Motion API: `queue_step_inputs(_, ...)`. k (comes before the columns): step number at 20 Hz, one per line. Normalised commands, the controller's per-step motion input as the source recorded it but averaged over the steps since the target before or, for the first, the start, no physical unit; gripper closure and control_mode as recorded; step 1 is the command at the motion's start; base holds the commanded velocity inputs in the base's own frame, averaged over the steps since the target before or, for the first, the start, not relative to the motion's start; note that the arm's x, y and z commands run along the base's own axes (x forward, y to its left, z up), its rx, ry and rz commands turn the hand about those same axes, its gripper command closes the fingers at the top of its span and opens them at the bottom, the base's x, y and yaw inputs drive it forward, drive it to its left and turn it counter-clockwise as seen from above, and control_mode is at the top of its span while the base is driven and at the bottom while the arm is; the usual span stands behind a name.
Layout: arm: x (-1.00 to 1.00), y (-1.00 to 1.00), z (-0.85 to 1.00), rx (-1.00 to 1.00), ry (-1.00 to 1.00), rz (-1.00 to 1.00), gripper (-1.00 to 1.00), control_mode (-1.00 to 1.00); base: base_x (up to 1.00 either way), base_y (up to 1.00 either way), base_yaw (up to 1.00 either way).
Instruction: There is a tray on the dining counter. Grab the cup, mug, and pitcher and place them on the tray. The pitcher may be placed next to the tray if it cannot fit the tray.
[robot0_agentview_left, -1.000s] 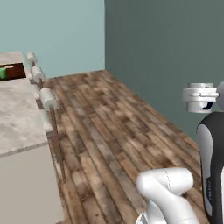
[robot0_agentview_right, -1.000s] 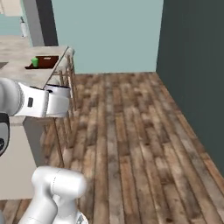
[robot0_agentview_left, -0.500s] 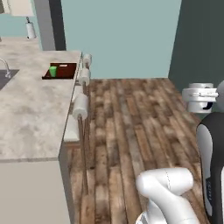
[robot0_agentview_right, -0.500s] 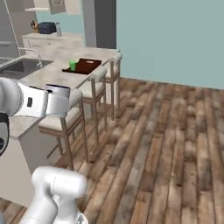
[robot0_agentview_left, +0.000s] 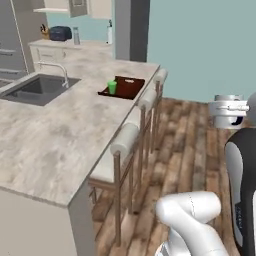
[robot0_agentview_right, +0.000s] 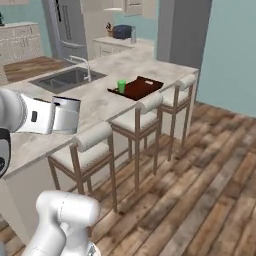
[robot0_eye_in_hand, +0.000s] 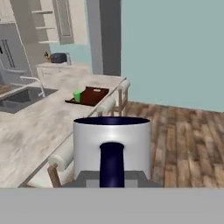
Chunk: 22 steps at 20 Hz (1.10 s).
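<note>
A: While the arm is carrying the mug (robot0_eye_in_hand: 112, 151), what is it aiming for?

B: It is heading for the tray (robot0_agentview_left: 128, 88) on the bench (robot0_agentview_left: 55, 135), to the right of the sink (robot0_agentview_left: 35, 90). The fingers are clenched on the mug, handle facing the camera.

A: Is anything sitting on the tray?

B: The cup (robot0_agentview_left: 112, 87) is standing at the tray's left end. I'd be lowering the mug onto bare tray to the right of the cup, level, and letting go only once it is resting.

Dining counter (robot0_agentview_left: 45, 135) marble-patterned, matt; tray (robot0_agentview_left: 129, 88) dark wood-look; cup (robot0_agentview_left: 112, 87) smooth green plastic.
</note>
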Motion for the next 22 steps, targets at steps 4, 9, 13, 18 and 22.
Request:
queue_step_inputs(4, 0.00, 0.00, 0.00, 0.00, 0.00, 0.00, 1.00, 1.00, 0.86, -0.58, 0.58)
queue_step_inputs(9, 0.00, 0.00, 0.00, 0.00, 0.00, 0.00, 1.00, 1.00, 0.90, -0.74, 0.57)
queue_step_inputs(13, 0.00, 0.00, 0.00, 0.00, 0.00, 0.00, 1.00, 1.00, 0.67, -0.87, 0.46)
queue_step_inputs(18, 0.00, 0.00, 0.00, 0.00, 0.00, 0.00, 1.00, 1.00, 0.56, -0.89, 0.42)
queue_step_inputs(22, 0.00, 0.00, 0.00, 0.00, 0.00, 0.00, 1.00, 1.00, 0.49, -0.84, 0.41)
